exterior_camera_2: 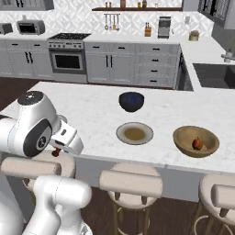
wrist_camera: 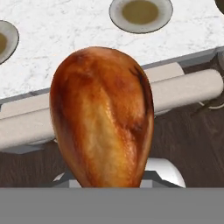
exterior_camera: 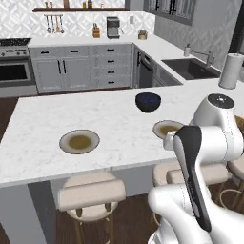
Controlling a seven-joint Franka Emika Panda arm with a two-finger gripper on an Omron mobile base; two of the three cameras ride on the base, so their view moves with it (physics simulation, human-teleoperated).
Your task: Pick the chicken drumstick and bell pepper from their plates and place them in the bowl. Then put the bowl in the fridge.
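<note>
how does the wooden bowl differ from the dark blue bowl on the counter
The wooden bowl is light tan and matte; the dark blue bowl is glossy and nearly black-blue. The wooden bowl looks wider and shallower, the dark blue bowl smaller and deeper. The wooden bowl holds the red bell pepper; nothing shows inside the dark blue bowl. The wooden bowl sits near the counter's front edge, the dark blue bowl farther back. Both stand upright on the white marble counter.

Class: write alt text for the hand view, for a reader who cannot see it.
A glossy orange-brown roasted chicken drumstick looms close to the camera, fat end up. Behind it, two round grey-tan plates with brown centres sit bare on a white marble counter, above pale cushioned stools.
</note>
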